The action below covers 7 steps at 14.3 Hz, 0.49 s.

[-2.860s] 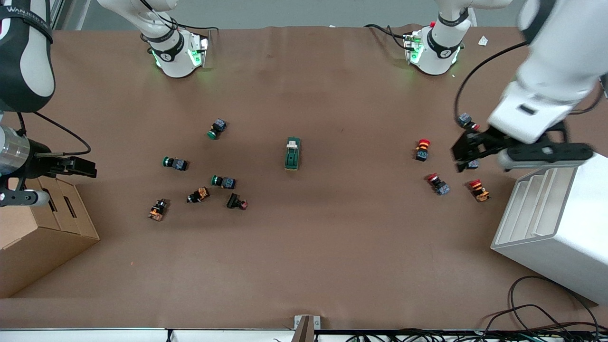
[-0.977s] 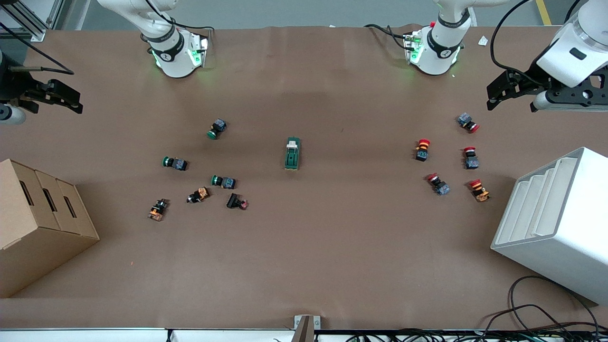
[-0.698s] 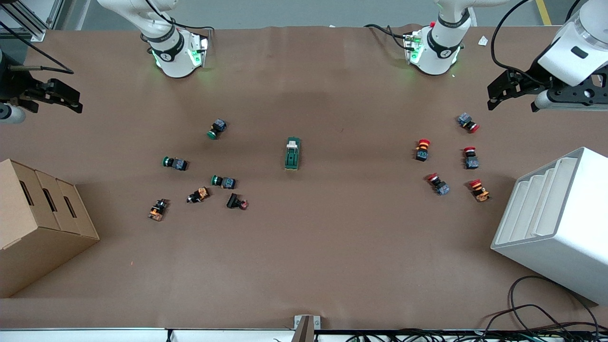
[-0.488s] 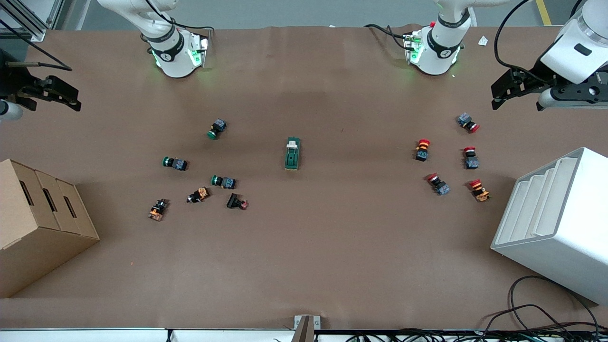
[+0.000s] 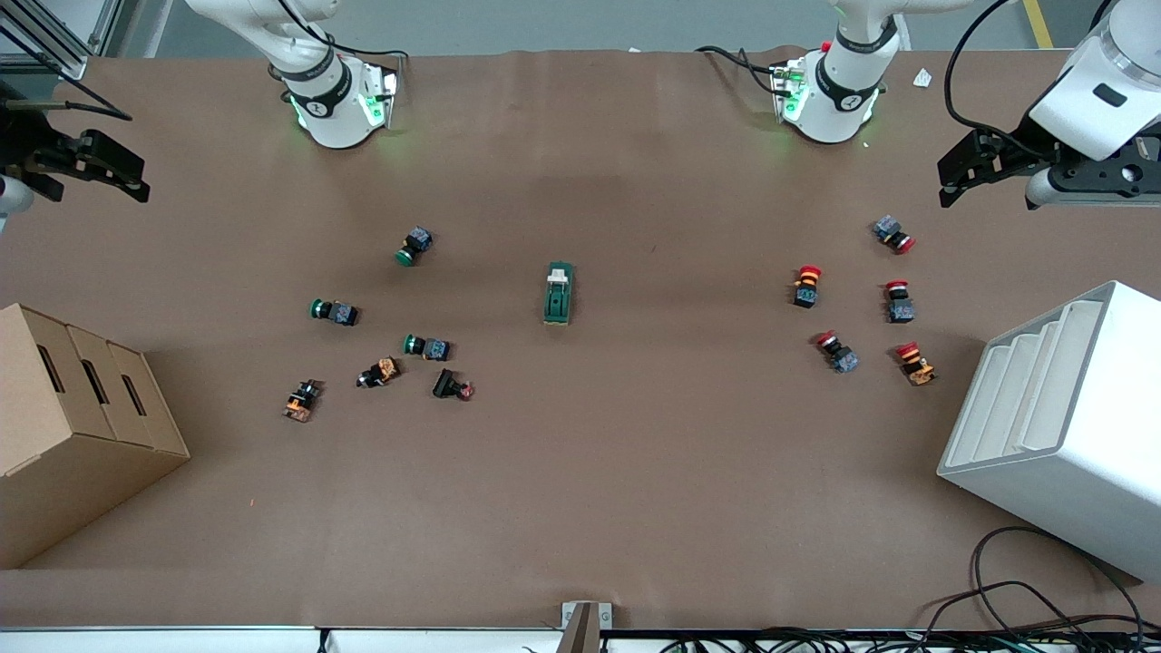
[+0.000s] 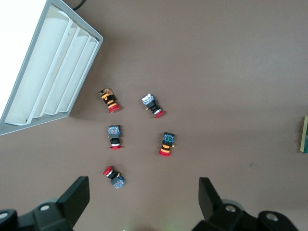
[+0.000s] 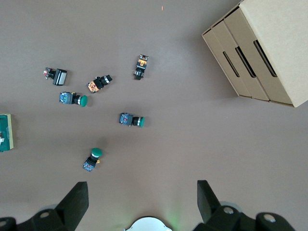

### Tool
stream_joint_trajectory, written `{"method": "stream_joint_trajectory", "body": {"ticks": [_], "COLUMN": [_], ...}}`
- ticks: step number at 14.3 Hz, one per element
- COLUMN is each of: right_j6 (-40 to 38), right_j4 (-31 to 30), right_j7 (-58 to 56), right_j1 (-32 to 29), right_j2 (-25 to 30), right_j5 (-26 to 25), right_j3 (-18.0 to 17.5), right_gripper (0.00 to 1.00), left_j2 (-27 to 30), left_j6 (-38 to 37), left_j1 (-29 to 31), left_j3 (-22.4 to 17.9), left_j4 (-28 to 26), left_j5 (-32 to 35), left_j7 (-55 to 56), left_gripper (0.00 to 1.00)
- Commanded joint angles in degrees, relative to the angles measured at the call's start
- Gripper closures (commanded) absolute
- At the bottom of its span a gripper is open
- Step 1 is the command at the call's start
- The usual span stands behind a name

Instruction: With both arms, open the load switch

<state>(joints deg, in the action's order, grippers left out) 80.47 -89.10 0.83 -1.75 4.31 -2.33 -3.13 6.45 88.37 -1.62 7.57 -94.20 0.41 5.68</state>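
Observation:
The load switch [image 5: 559, 294], a dark green block with a cream lever, lies flat at the table's middle. It shows at the edge of the left wrist view [image 6: 305, 134] and of the right wrist view [image 7: 6, 132]. My left gripper [image 5: 960, 172] hangs open and empty over bare table at the left arm's end, high above the red-capped buttons [image 6: 142, 195]. My right gripper [image 5: 116, 172] hangs open and empty over the table's edge at the right arm's end [image 7: 142, 195]. Both are well away from the switch.
Several green-capped and dark push buttons [image 5: 413, 247] lie scattered toward the right arm's end, and several red-capped ones [image 5: 805, 283] toward the left arm's end. A cardboard box [image 5: 73, 408] and a white slotted rack [image 5: 1061, 426] stand at the two ends. Cables [image 5: 1025, 608] trail at the front corner.
Both arms have lifted and drawn back from over the box and the rack toward their ends. Over the last second the right gripper drifted slightly outward. The switch has not moved.

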Motion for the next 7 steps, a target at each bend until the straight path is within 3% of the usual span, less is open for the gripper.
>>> {"method": "stream_joint_trajectory", "body": {"ticks": [1,7], "right_j6": [1.35,2.32], "right_j4": [-2.22,-2.22], "right_j7": [-0.39,-0.39], "right_j1": [-0.45,-0.98], "right_j2": [1.84,1.93], "right_j5": [1.1,3.65], "right_j3": [-0.21,0.05], "right_gripper": [0.0,0.0], "left_j2": [-0.65,-0.65], "left_j6": [-1.53,-1.71], "left_j1": [0.21,0.56], "left_j3": [0.25,0.17], "left_j4": [1.74,1.74], "left_j5": [-0.32,-0.5], "left_j7": [-0.76,-0.85], "left_gripper": [0.0,0.0]}}
